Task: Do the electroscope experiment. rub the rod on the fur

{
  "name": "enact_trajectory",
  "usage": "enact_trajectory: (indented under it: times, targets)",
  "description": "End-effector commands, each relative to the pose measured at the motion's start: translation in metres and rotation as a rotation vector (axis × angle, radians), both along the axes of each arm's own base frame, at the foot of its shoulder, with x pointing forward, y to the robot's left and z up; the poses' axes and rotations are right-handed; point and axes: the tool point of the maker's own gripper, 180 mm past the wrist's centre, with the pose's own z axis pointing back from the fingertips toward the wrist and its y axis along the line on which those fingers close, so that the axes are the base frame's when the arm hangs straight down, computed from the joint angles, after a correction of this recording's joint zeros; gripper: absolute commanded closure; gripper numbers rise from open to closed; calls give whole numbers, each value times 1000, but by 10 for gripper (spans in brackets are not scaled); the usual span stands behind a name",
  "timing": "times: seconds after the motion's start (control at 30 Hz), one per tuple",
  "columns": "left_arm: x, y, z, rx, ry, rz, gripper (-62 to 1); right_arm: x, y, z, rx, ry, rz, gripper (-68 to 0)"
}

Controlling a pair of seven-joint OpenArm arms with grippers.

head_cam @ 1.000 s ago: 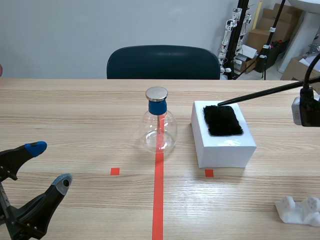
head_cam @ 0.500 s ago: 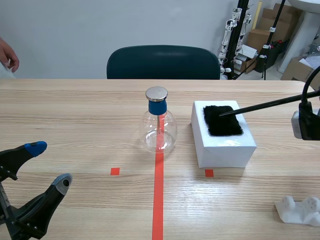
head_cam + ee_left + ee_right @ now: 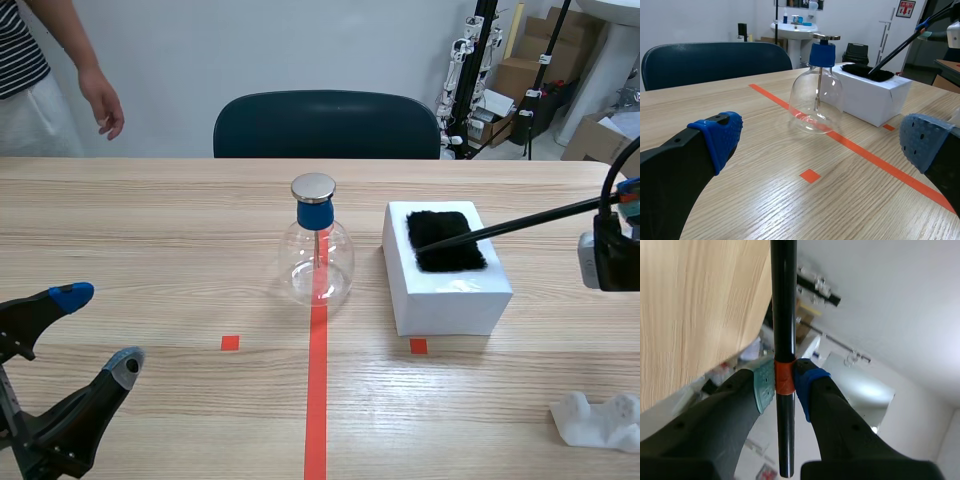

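At the scene's right edge, right pincer [image 3: 784, 382] cut off, pinching rod [image 3: 520, 222], tip on fur [image 3: 450, 258], left pincer [image 3: 822, 140] spread.

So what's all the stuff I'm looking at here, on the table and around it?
glass flask: one, clear with a blue stopper and metal disc, mid-table on the tape line
white box: one, white, beside the flask
fur: one patch, black, on top of the white box
rod: one, black, slanting down with its tip on the fur
moulded piece: one, white, near table edge on the right arm's side
tape marks: one line, two squares, orange-red, on the table
table: one, light wood
chair: one, dark blue-green, behind the table
person: one, striped top, beyond the far left corner
left gripper: one, black, open, near edge
right gripper: one, black, shut on the rod
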Motion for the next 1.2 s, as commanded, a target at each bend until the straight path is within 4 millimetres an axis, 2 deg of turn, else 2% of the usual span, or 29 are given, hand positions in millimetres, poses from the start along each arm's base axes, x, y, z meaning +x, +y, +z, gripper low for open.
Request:
enact_trajectory:
  times: [0.0,0.2,0.37,0.43,0.63,0.7,0.97,1.03,1.17]
  targets:
    - [3,4,8,-17,-27,9,-623,8,-11,18,-35,-59,-38,1]
    - [3,4,8,-17,-27,9,-623,9,-23,24,-60,-88,-96,1]
    - [3,4,8,-17,-27,9,-623,6,1,13,-5,-29,22,1]
    - [3,4,8,-17,-27,9,-623,6,2,13,0,-25,30,1]
    - [3,4,8,-17,-27,9,-623,10,-23,24,-41,-90,-106,1]
    - [3,4,8,-17,-27,9,-623,10,-26,25,-47,-97,-120,1]
    - [3,4,8,-17,-27,9,-623,6,3,14,11,-31,27,1]
    - [3,4,8,-17,-27,9,-623,7,0,15,6,-38,12,1]
    - [3,4,8,-17,-27,9,-623,10,-22,24,-39,-88,-101,1]
